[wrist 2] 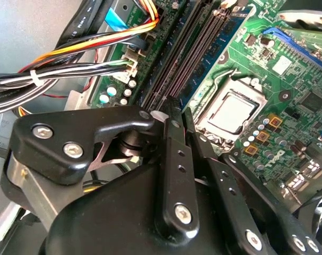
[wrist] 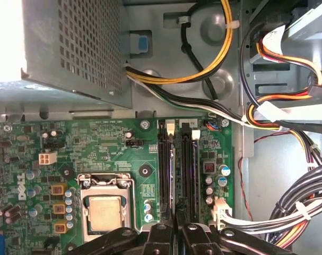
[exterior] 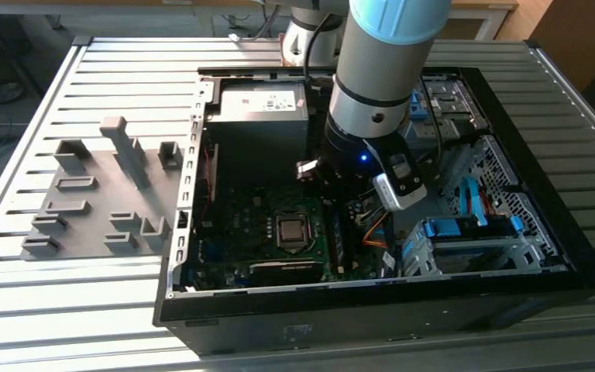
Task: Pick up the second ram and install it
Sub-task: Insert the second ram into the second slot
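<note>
The gripper (exterior: pixel 341 203) is low inside the open computer case (exterior: pixel 545 256), over the motherboard (exterior: pixel 245 225). It hangs just above the two long black memory slots (wrist: pixel 175 170), which lie between the processor socket (wrist: pixel 103 212) and the bundle of coloured cables (wrist: pixel 288 212). In both wrist views the black gripper (wrist 2: pixel 176 109) (wrist: pixel 176 229) lines up with the length of these slots, at their near end. Whether it is closed on something, I cannot tell: its own body hides the place where it would grip. A thin bluish edge (wrist: pixel 172 175) runs along one slot in the first wrist view, but I cannot tell if this is the second ram seen from above or only a part of the slot. On the exterior view's left, right beside the case, the grey slotted tray (exterior: pixel 91 209) lies on the ribbed metal table (exterior: pixel 60 310). The grey power supply (exterior: pixel 261 105) sits at the far side of the case.
</note>
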Tool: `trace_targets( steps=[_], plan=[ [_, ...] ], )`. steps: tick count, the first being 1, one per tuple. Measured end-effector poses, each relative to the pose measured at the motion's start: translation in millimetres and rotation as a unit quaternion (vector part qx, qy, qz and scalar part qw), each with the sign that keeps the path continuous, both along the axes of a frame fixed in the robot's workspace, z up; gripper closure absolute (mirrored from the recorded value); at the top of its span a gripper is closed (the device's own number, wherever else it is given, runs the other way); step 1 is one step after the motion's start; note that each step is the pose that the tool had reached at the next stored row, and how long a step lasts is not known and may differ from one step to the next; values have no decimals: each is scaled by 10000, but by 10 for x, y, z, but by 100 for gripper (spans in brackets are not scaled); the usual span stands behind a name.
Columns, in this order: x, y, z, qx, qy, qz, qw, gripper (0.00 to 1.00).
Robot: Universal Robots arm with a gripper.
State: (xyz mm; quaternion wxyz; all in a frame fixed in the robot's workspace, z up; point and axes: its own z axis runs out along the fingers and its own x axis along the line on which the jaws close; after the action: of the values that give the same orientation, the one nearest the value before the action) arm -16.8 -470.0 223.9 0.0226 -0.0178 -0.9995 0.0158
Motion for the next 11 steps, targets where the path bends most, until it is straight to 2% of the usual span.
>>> trace_targets(
  steps=[3,8,11],
  plan=[
    [-1,0,-5,12,0,53,10000,86],
    [-1,0,-30,89,0,64,9999,86],
    [0,0,-31,91,1,135,9999,86]
  ],
)
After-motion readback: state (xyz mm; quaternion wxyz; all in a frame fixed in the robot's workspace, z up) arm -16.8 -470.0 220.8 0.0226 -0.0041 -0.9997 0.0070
